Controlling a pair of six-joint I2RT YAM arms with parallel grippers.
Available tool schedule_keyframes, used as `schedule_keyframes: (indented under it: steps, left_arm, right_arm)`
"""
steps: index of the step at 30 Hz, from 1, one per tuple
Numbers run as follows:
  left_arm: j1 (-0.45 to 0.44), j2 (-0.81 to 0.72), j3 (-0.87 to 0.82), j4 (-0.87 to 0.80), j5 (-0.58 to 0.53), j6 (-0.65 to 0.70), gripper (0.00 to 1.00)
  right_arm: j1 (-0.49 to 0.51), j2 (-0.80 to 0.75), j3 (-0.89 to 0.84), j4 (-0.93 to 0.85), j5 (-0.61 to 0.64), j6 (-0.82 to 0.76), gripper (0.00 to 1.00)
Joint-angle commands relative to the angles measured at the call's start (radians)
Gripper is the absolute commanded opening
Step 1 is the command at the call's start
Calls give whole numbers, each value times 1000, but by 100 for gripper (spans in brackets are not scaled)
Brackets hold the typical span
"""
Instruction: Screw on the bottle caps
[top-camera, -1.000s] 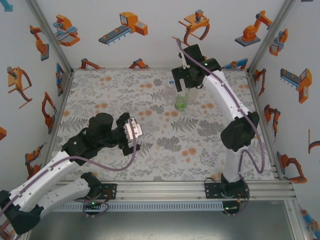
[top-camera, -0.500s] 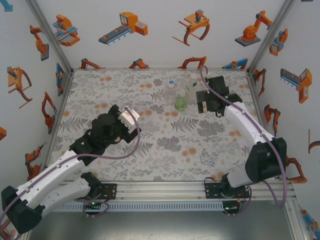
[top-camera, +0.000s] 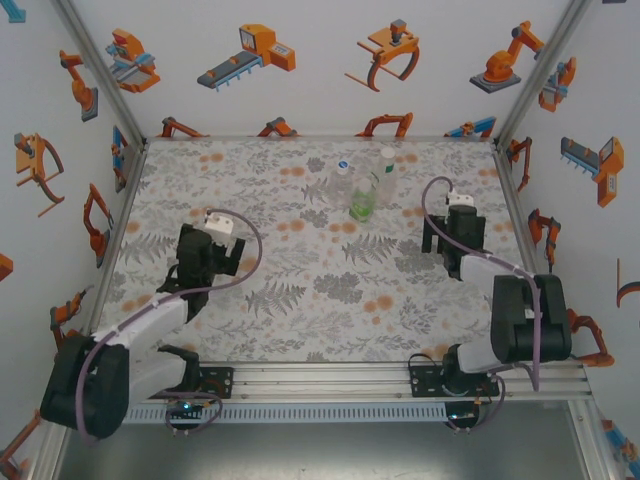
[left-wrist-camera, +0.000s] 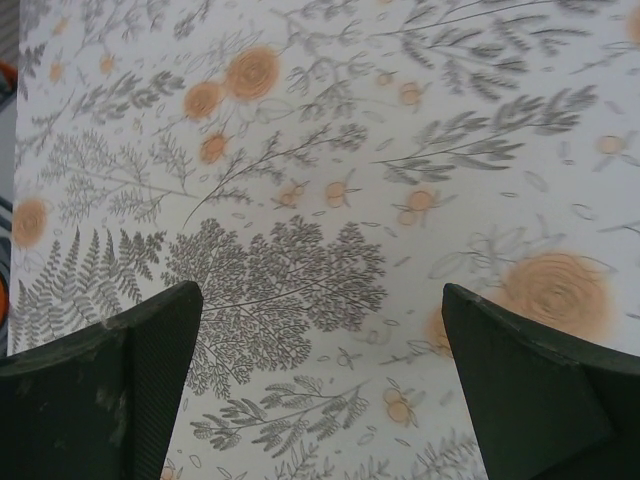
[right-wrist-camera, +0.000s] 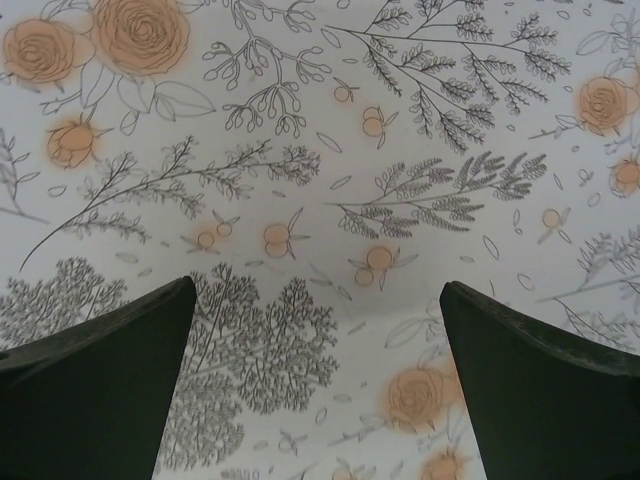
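**Both hands spread and empty, bottles grouped toward the back**

Nearest you, a ribbed aluminium rail (top-camera: 320, 378) carries both arm bases. Just beyond it, your left hand (top-camera: 203, 262) hangs over the left part of the surface (top-camera: 300, 300). Its two dark, matte, wedge-shaped fingers (left-wrist-camera: 110, 390) are spread wide, with nothing between them but the flat printed covering of grey ferns and soft orange roses. Your right hand (top-camera: 455, 243) hangs over the right part. Its blunt dark fingers (right-wrist-camera: 540, 380) are equally far apart and grip nothing, and below them lie fine-lined sprigs and small orange blossoms.

Farther back, a little right of centre, the three bottles stand upright in a tight cluster, well apart from both hands. All three are smooth, see-through plastic cylinders. The green-tinted bottle (top-camera: 362, 203) is nearest. The clear bottle (top-camera: 343, 180) stands behind it to the left, and the taller clear bottle (top-camera: 384, 175) behind it to the right. A small white cap (top-camera: 387, 152) seems to top the taller one. The other two necks are too small to judge.

Behind them rise white walls (top-camera: 300, 100) printed with orange machine figures.
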Motion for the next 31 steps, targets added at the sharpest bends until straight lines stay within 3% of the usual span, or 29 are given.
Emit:
schedule_keyframes:
  steps: [1, 4, 6, 8, 11, 14, 17, 21, 25, 31]
  left_arm:
    - [81, 83, -47, 285, 109, -73, 97]
    - [142, 175, -62, 426, 174, -98, 97]
    - [179, 191, -22, 372, 216, -146, 97]
    - [221, 242, -29, 446, 277, -182, 97]
    - [266, 318, -46, 550, 317, -220, 97]
    - [274, 397, -36, 610, 369, -210, 97]
    - [280, 376, 24, 459, 392, -206, 97]
    - [290, 388, 62, 405, 334, -239, 97]
    - [290, 391, 61, 410, 331, -240, 97]
    - [290, 392, 62, 411, 331, -243, 97]
  right_arm:
    - [-10, 28, -54, 275, -32, 12, 99]
    - [-20, 13, -102, 334, -45, 17, 99]
    - [-35, 13, -136, 390, -81, 25, 99]
    - [-59, 70, -191, 553, -148, 30, 99]
    - [-61, 60, -217, 591, -154, 29, 99]
    - [-61, 54, -212, 568, -75, 61, 99]
    - [-61, 52, -204, 550, -34, 78, 99]
    - [-61, 53, -202, 547, -61, 66, 99]
    - [-60, 58, -187, 527, -155, 30, 99]
    - [-60, 52, -192, 525, -139, 32, 99]
